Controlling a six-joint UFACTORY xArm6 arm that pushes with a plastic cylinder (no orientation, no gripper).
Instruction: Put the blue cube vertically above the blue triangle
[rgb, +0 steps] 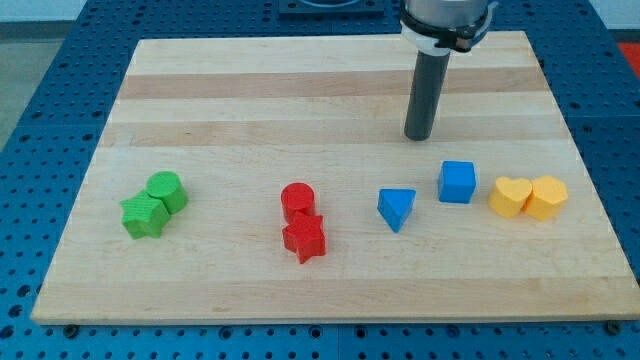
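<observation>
With no fingers to open or close, my tip (418, 136), above-left of the blue cube (457, 182), risks an off-centre push that spins the cube into the blue triangle (396, 208).

- The desk (330, 70) is pale wood in lengthwise strips, visible grain, smooth with a low sheen.
- Around its edges lies a blue perforated metal-looking surface (40, 120), matt.
- The blue cube (457, 182) and blue triangle (396, 208) look like matt plastic, as do the red (303, 238), green (146, 215) and yellow (545, 197) blocks.
- The dark rod is matt black, smooth down to my tip (418, 137); its collar (445, 30) near the far edge shines like metal.
</observation>
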